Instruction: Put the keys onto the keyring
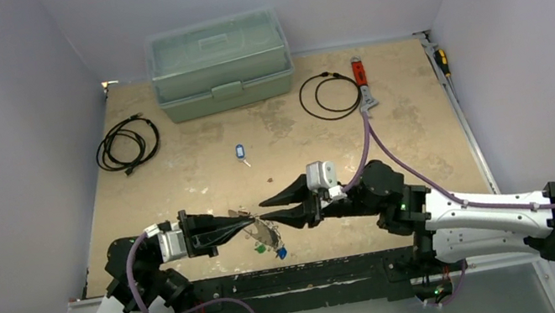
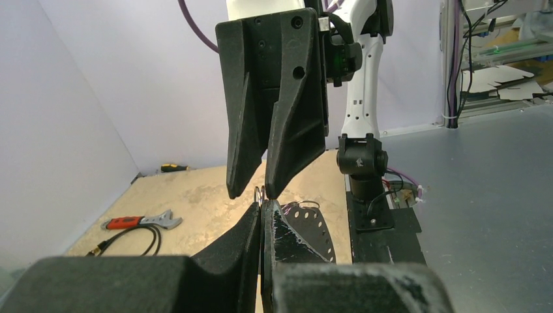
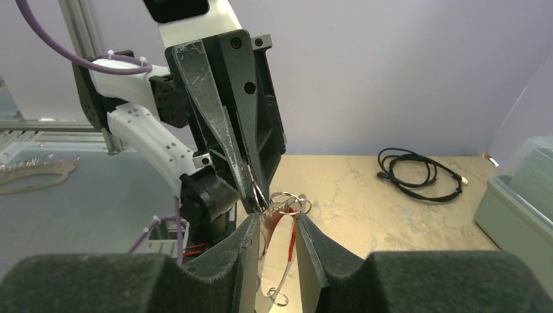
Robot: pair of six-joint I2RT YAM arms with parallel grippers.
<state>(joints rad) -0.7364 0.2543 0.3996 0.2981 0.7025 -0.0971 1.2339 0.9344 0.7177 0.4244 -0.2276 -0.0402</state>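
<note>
Sandy tabletop (image 1: 422, 124), green toolbox (image 1: 219, 64) at upper centre, left gripper (image 1: 247, 219) at lower centre with jaws clamped on keyring (image 3: 287, 199), right gripper (image 1: 264, 210) tip to tip with it, jaws narrowly apart around red key (image 3: 274, 220), grip unclear, loose blue key (image 1: 240, 152) mid-frame

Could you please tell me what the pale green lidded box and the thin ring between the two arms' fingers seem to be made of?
The pale green lidded box looks like translucent plastic: its lid is semi-clear, smooth, with moulded ridges. The thin silvery keyring looks like polished metal wire, judging by its bright glints; which metal cannot be told.
</note>
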